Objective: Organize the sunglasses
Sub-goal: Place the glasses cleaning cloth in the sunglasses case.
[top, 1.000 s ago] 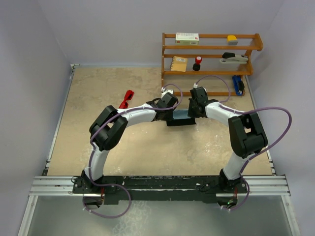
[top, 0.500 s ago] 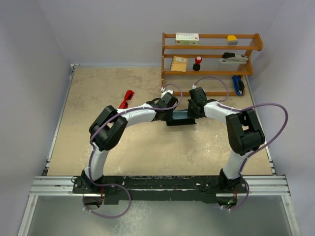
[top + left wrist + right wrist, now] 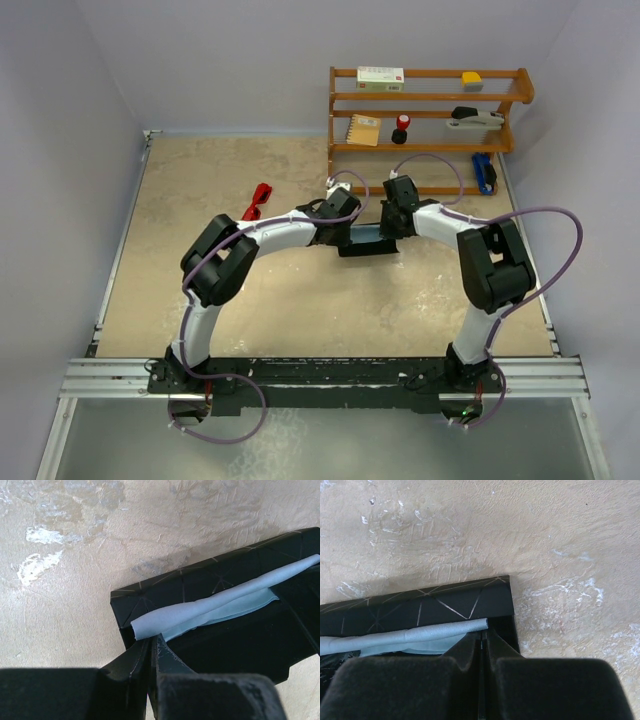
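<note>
Right arm edged inward; left gripper and right gripper pinched shut beside cloth in case; sunglasses likely light, brittle, best taken at bridge.

Mottled beige tabletop enclosed by plain pale lilac walls.
The tabletop, marked with whitish scuffs, fills the middle of the frame, and the walls rise at its left, far and right sides under soft, even light. An orange-brown wooden shelf rack stands at the upper right against the far wall. A ribbed aluminium rail runs along the bottom.
</note>
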